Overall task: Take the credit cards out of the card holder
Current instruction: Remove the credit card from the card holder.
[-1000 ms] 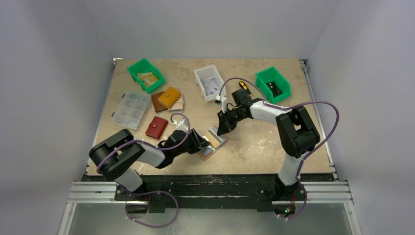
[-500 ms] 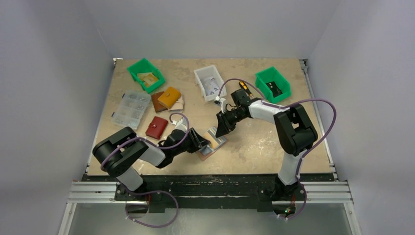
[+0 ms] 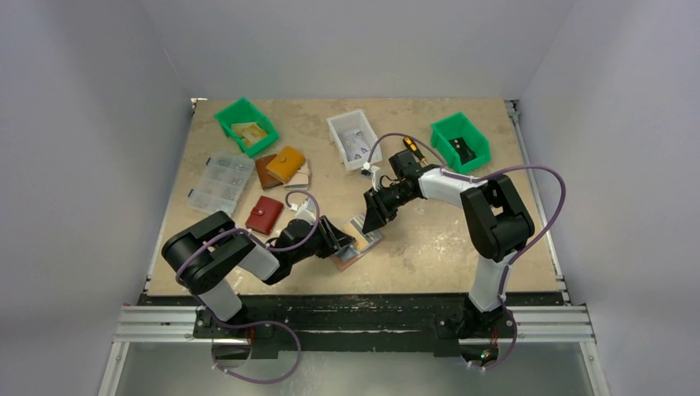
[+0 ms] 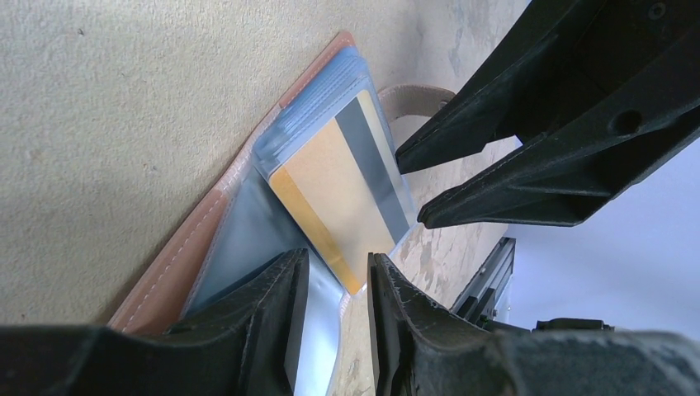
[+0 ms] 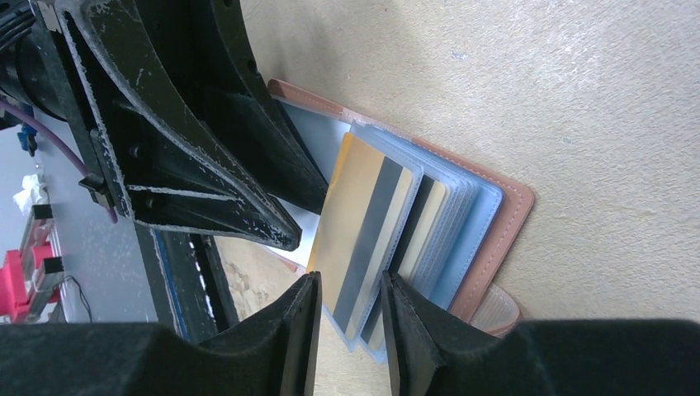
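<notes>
- Left gripper (image 4: 338, 257): low over the near end of the card holder (image 3: 360, 244), jaws down to a narrow slit. A clear sleeve (image 4: 248, 239) and a corner of the gold card (image 4: 330, 190) show in the slit. Can't tell if it pinches anything.
- Right gripper (image 5: 351, 279): also narrow, a bit wider than the left. In the left wrist view, bare table (image 3: 429, 239) shows between its fingers. Tips sit at the far edge of the sleeve stack (image 5: 466, 235), and the gold card's edge lines up with the gap. Not seen clamped on it.
- The grippers face each other across the holder, tips close but apart.
- Holder: lies open on the table, front-centre between the arms, pink-brown leather down, sleeves up and fanned.
- Gold card: grey stripe, on top of the blue sleeve stack, its corner reaching towards the left gripper. Can't tell if it is inside a sleeve or loose.
- Second card (image 5: 429, 216): tan with a dark stripe, one sleeve below, mostly covered.
- Elsewhere on the table, well apart from the holder: red pouch (image 3: 264, 214), yellow wallet (image 3: 286, 162), clear organiser box (image 3: 220, 183), white bin (image 3: 352, 136), two green bins (image 3: 246, 124).
</notes>
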